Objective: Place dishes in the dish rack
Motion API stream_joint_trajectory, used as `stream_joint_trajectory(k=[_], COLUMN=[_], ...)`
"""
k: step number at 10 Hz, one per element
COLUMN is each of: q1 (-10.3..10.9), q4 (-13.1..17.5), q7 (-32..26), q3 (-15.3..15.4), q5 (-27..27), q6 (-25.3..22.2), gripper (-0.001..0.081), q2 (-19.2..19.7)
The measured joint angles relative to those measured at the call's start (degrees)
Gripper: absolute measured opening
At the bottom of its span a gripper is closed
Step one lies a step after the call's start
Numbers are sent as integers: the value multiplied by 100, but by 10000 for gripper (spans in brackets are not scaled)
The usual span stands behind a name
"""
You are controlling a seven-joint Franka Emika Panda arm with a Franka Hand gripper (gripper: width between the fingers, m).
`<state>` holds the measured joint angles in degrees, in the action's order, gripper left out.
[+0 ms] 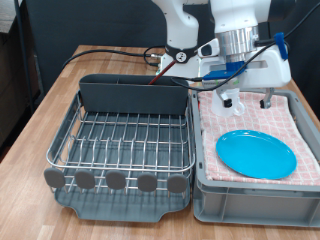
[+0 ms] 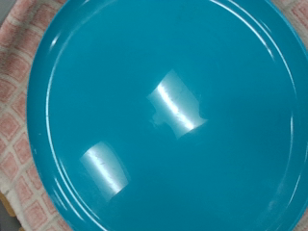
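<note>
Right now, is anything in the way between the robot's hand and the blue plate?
No, nothing visible. The gripper hangs above and just behind the blue plate, which lies flat on the pink checked cloth in the grey bin. The wrist view shows the plate with cloth at its edges.

the exterior view is evenly and quite brightly lit, with light that seems to come from above. the wire rack [image 1: 125,135] throws only soft, faint shadows into its dark tray. the picture is small and a little soft; fine details are not sharp.

in the wrist view the blue plate [image 2: 164,58] nearly fills the frame and shows two pale glare patches. the checked cloth [image 2: 13,159] at the edge looks slightly blurred.
</note>
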<state>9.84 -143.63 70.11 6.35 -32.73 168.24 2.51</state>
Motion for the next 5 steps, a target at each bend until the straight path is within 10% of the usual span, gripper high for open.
stream_joint_trajectory(k=[5], q1=[-51], q4=[-75], q7=[-1551], q3=[86], q5=[-1453], q6=[106], gripper=[802], q2=[230])
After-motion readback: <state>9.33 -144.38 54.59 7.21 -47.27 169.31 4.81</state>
